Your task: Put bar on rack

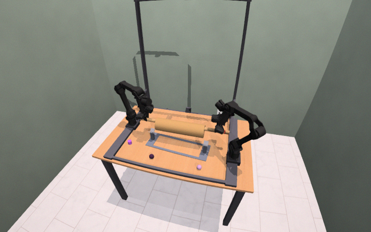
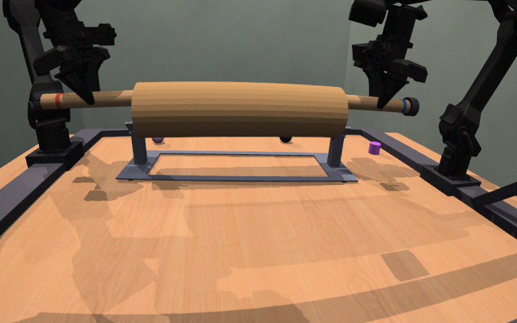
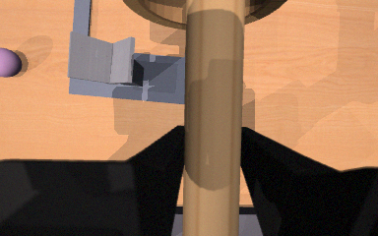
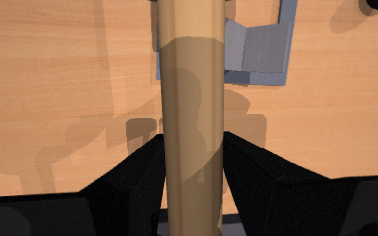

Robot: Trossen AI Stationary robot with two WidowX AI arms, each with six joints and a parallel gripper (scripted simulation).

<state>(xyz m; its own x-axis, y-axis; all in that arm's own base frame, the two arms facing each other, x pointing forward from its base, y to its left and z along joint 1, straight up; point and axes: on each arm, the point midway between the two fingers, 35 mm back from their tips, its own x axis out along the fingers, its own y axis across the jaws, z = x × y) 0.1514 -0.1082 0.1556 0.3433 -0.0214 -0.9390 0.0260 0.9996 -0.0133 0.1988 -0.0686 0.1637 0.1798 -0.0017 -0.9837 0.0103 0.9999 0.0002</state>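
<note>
The bar [image 1: 209,129] [image 2: 111,98] [image 3: 214,74] [image 4: 192,59] hangs nearly level in both grippers, with the paper roll [image 1: 178,127] [image 2: 239,110] around its middle. My left gripper [image 2: 91,99] [image 3: 211,134] is shut on the bar near its red-banded end. My right gripper [image 2: 380,103] [image 4: 192,140] is shut on it near its blue-banded, capped end. The grey rack [image 1: 178,153] [image 2: 237,178] stands on the table. The bar is above it and off to the side nearer the exterior camera, out of the left cradle [image 3: 90,59] and right cradle [image 4: 267,46]. The roll partly hides the cradles in the exterior view.
A pink ball [image 1: 199,166] [image 3: 2,62], a dark ball [image 1: 151,155] [image 2: 285,138] and a purple cylinder [image 1: 129,141] [image 2: 374,148] lie on the table around the rack. Dark frame rails run along the table's edges, with the arm bases on the side rails.
</note>
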